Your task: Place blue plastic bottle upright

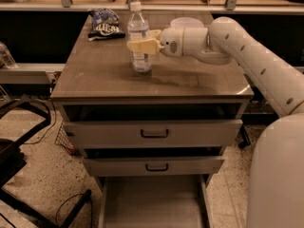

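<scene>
— One blue plastic bottle point(139, 37): where is it?
— You have it upright, capped, on the cabinet point(95, 77) top, the gripper point(141, 40) opening round its middle. Label unreadable. A snack bag point(105, 23) lies at the cabinet's back-left corner.

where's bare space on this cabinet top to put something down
Bare: the front strip of the cabinet top, between the blue plastic bottle and the front edge, and the left side in front of the snack bag. Crowded: the back, where the gripper is opening round the bottle near the white bowl.
</scene>
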Robot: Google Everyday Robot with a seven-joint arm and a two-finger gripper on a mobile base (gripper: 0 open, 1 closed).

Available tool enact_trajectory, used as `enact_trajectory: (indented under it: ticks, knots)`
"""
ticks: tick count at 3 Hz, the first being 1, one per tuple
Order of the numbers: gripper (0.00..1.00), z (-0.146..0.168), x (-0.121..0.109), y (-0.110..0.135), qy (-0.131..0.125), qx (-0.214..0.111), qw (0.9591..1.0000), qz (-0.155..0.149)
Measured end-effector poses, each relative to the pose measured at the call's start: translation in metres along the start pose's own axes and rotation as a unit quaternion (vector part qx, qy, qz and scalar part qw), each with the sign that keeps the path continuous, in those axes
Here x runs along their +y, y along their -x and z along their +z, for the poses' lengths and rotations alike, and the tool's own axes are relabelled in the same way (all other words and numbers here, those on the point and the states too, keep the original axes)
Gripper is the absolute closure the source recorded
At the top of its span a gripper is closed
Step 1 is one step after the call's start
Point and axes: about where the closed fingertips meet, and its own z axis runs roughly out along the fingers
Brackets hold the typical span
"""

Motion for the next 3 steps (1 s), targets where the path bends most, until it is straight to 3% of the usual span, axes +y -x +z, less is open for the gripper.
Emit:
enact_trajectory:
  ticks: [1, 3]
  knots:
    - [0.46, 0.0025, 0.0011, 0.0, 0.002, 0.0, 1.0, 0.0]
    - [0.01, 0.0026, 0.0012, 0.0002, 0.002, 0.0, 1.0, 0.0]
